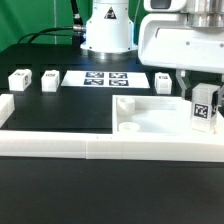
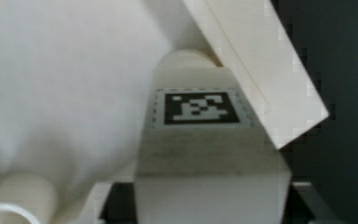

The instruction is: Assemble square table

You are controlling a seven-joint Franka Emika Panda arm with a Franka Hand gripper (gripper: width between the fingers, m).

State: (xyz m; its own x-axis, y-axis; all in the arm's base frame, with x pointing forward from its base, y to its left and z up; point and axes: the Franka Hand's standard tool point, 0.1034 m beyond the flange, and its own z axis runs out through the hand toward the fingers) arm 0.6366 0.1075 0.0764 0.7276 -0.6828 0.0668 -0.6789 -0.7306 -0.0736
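The square table's white slab (image 1: 150,118) lies flat at the exterior view's right, with a round hole (image 1: 125,103) at its near corner. My gripper (image 1: 202,92) is shut on a white tagged leg block (image 1: 203,108), which stands upright over the slab's right end. In the wrist view the same leg block (image 2: 197,140) fills the space between my dark fingers (image 2: 126,200), tag facing the camera, with the slab (image 2: 69,100) beside it. Three more leg blocks (image 1: 17,80) (image 1: 48,78) (image 1: 163,83) rest on the black table.
The marker board (image 1: 105,78) lies at the back centre, in front of the arm's base. A long white border bar (image 1: 90,147) runs along the front, and another piece (image 1: 5,105) sits at the left edge.
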